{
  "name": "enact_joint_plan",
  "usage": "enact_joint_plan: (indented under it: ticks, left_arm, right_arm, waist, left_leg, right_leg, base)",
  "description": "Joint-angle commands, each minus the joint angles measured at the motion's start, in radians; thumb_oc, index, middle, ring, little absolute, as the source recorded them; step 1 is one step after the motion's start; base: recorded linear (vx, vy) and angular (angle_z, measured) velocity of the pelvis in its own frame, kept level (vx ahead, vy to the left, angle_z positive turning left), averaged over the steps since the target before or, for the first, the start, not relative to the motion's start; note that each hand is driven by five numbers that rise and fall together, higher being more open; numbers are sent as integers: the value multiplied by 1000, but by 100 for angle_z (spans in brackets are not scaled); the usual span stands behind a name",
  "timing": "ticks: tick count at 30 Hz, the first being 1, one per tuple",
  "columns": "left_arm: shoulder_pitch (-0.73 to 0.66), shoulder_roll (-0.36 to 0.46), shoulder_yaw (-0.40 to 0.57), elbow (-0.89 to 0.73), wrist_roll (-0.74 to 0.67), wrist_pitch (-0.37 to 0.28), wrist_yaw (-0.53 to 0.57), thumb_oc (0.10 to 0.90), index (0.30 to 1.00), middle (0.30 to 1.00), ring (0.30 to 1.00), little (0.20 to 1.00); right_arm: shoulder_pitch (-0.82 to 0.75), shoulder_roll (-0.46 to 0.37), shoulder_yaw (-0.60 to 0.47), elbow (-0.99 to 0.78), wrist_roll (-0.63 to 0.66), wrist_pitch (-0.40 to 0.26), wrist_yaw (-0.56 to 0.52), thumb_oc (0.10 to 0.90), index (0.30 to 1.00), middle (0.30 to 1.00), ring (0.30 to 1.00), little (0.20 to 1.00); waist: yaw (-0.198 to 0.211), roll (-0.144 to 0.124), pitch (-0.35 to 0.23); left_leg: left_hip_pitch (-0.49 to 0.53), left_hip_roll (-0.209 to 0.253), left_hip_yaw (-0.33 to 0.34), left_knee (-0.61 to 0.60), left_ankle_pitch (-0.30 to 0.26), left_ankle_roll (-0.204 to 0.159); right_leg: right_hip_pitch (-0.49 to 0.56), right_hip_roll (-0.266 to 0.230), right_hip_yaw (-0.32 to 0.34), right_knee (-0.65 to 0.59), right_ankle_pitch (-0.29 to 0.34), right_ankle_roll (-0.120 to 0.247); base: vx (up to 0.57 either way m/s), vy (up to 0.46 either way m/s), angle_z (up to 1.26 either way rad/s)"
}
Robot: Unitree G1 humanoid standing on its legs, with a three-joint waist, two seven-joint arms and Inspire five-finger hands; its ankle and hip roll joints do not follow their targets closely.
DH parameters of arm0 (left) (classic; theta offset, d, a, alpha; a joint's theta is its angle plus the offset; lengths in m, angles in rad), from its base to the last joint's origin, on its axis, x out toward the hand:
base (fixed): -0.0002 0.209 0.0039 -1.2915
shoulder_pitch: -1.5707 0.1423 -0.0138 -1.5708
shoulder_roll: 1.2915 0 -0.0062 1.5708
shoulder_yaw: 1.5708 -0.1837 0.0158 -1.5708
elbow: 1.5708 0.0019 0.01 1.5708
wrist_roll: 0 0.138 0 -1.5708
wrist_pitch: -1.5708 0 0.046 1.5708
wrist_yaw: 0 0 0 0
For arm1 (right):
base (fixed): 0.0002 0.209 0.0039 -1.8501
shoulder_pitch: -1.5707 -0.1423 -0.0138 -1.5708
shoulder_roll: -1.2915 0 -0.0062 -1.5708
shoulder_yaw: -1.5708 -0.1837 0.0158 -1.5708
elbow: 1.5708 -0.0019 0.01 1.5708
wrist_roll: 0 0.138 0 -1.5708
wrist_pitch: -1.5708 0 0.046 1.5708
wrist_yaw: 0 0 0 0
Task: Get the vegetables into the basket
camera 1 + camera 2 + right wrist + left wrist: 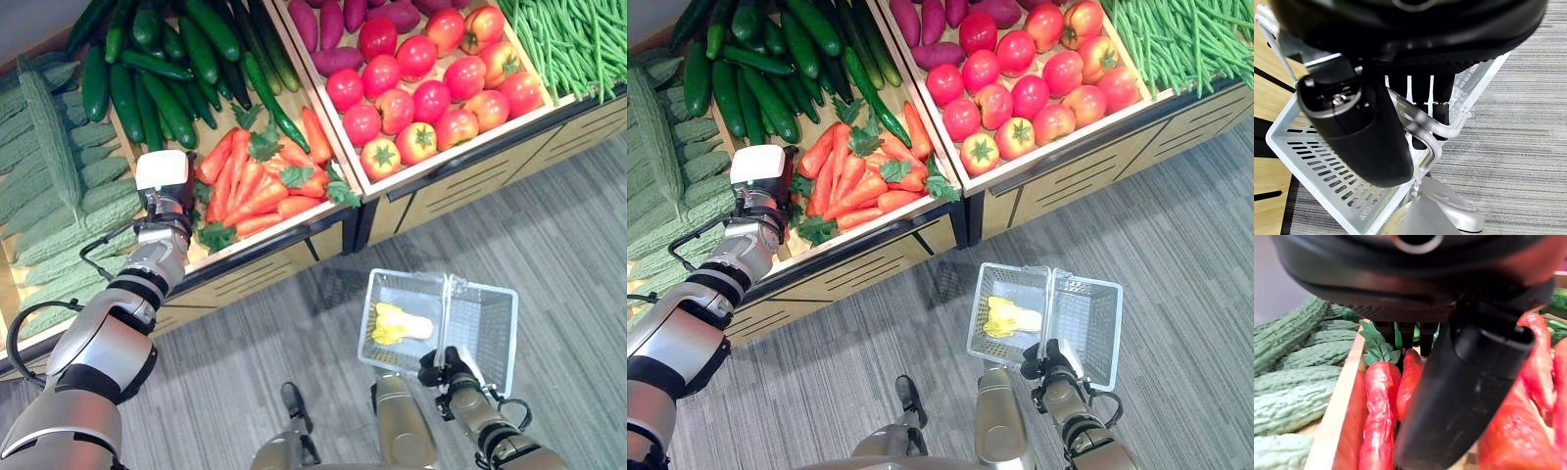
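Right hand (pixel 443 370) nearest, fingers clenched round the handle of the basket (pixel 485 323), yellow veg already inside. Left hand (pixel 1469 382) over the carrots (pixel 257 191) in their crate, fingers look straight, nothing held. Carrots probably light, stiff, slick; take one mid-body, not by the leaves.

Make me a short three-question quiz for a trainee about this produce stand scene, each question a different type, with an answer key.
1. True or false: the basket already holds a yellow vegetable.
2. Which crate section is the left hand over? A tomatoes B carrots C green beans
3. Fill in: the right hand has its fingers curled round the basket's ____.

Key: 1 true. 2 B, the carrots. 3 handle.
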Motion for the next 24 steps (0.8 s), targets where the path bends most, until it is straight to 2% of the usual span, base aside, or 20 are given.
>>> enact_joint_plan:
  ticks: [1, 16, 24]
  left_arm:
    - [-22, 52, 11, 49, -17, 8, 5, 400, 300, 300, 300, 300]
    - [30, 54, 19, -146, 24, -3, 34, 400, 300, 300, 300, 300]
    - [34, 104, 107, -303, -48, -22, 130, 400, 300, 300, 300, 300]
  right_arm:
    - [82, 16, 60, 44, -6, 27, -7, 400, 300, 300, 300, 300]
    - [91, 31, 76, 40, -23, 24, -1, 400, 300, 300, 300, 300]
    - [97, 38, 82, 38, -28, 20, 6, 400, 300, 300, 300, 300]
  waist:
    - [0, -68, -28]
    - [23, -111, -14]
    - [42, -123, -21]
  left_leg:
    - [-59, 30, -56, 2, 69, -32]
    - [-67, 21, -86, 2, 67, -21]
    - [-67, 17, -107, 2, 65, -16]
  right_leg:
    - [7, -47, -1, 16, -22, 88]
    - [-2, -43, 0, 16, -14, 86]
    - [5, -42, -3, 16, -19, 81]
  base:
    - [0, 0, 0]
    - [0, 0, 0]
    - [0, 0, 0]
